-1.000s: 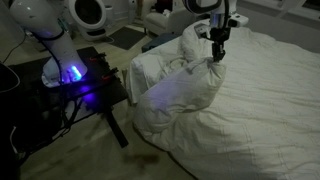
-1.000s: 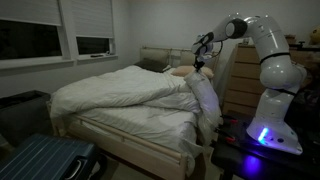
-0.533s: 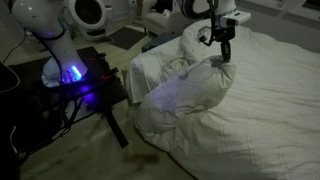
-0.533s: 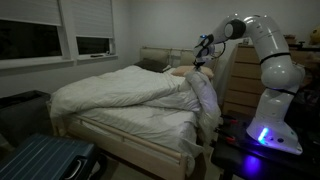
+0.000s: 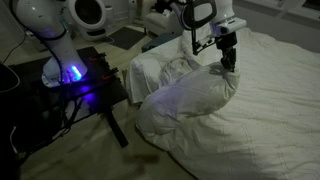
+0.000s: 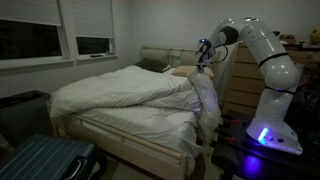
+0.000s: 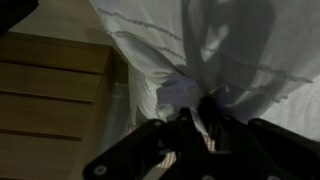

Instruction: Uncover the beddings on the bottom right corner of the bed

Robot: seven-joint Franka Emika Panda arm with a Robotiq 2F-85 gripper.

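The white puffy beddings (image 5: 190, 100) lie bunched and folded back at the corner of the large white bed (image 5: 270, 120). My gripper (image 5: 228, 60) is opening on a fold of the beddings over the bed. In an exterior view the gripper (image 6: 201, 62) sits above the bed's far right side with the beddings (image 6: 120, 92) draped below. In the wrist view the beddings (image 7: 200, 50) hang from my dark fingers (image 7: 190, 125), which are opening on the cloth.
A black table with blue lights (image 5: 75, 80) holds the robot base beside the bed. A wooden dresser (image 6: 240, 75) stands behind the arm. A blue suitcase (image 6: 45, 160) lies on the floor. Windows (image 6: 60, 35) are on the wall.
My gripper has moved further over the bed with the beddings in it, and the raised fold has risen slightly higher.
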